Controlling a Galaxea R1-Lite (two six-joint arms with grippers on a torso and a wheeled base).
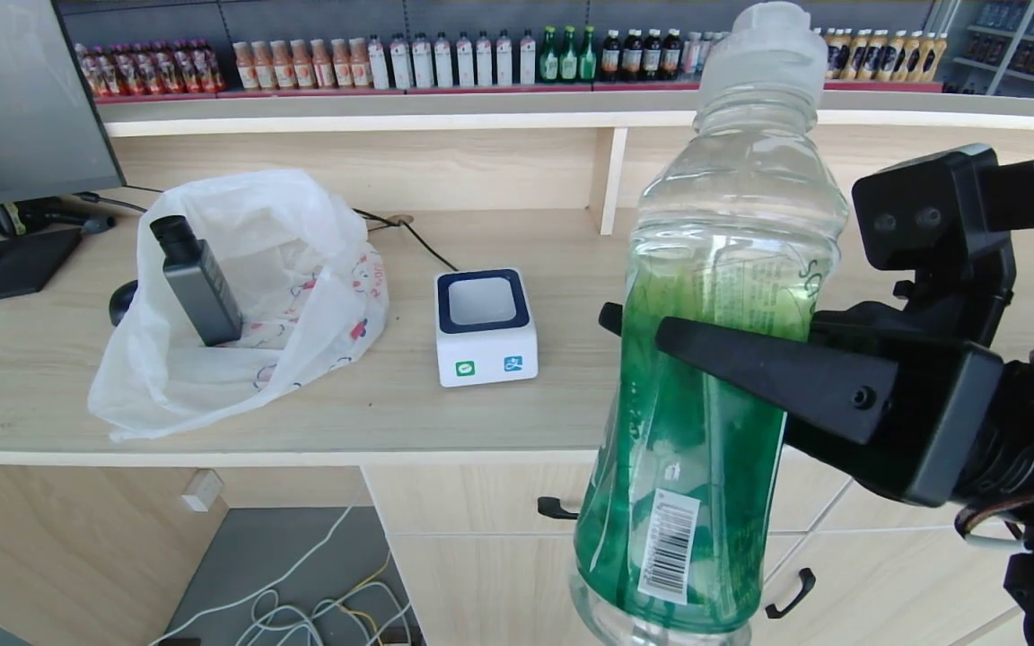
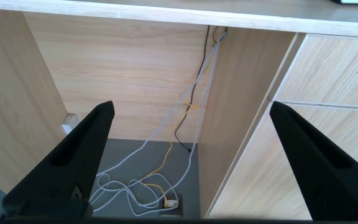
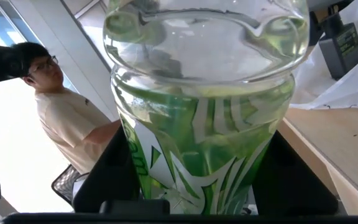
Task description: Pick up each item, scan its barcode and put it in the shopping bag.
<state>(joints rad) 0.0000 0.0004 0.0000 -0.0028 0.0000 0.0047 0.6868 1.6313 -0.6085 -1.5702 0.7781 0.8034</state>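
Note:
My right gripper (image 1: 705, 345) is shut on a clear bottle with a green label (image 1: 714, 359), held upright and high, close in front of the head camera at right. Its barcode (image 1: 668, 545) faces the camera near the bottle's base. The right wrist view looks along the same bottle (image 3: 210, 124) between the fingers. A white shopping bag (image 1: 302, 296) lies open on the counter at left with a grey bottle with a black cap (image 1: 198, 283) standing in it. The white scanner box (image 1: 484, 327) sits mid-counter. My left gripper (image 2: 191, 162) is open in front of the counter, holding nothing.
A monitor (image 1: 19, 99) stands at the counter's far left with cables (image 1: 391, 224) trailing behind the bag. A raised wooden ledge (image 1: 481, 117) runs along the back. Cabinet drawers with black handles (image 1: 791, 597) sit under the counter; loose cables (image 2: 154, 180) lie on the floor.

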